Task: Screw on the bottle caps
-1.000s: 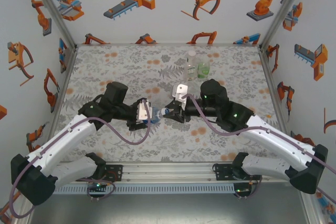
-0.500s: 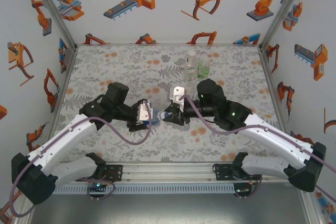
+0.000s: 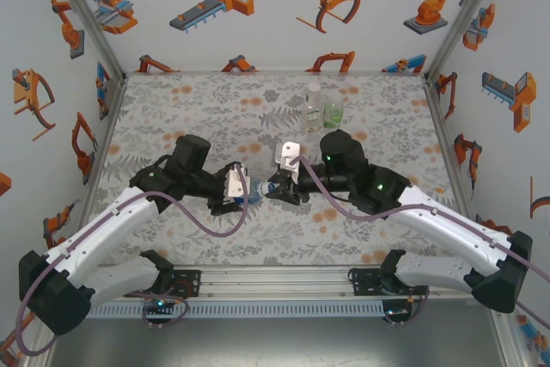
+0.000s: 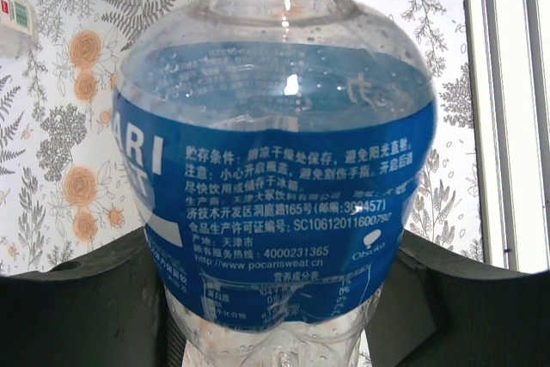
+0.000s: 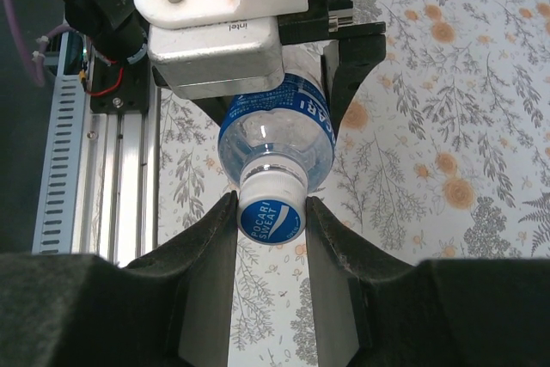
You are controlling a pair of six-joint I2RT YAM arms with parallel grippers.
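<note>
Where the two arms meet at the middle of the counter (image 3: 180, 105), the left pincer (image 3: 241, 185) is closed round the body of the blue-label bottle (image 4: 275, 195). It holds the bottle on its side, neck pointing right. In the left wrist view the dark fingers (image 4: 77, 298) press in at both sides of the label. The right pincer (image 5: 271, 206) faces it from the right, narrowed onto the white cap (image 5: 271, 212), which sits on the bottle's neck. One finger touches each side of the cap's rim. Well apart, towards the far edge and right of centre, the slim clear bottle (image 3: 314, 106) and the green-tinted bottle (image 3: 333, 112) stand upright, just beside each other.
</note>
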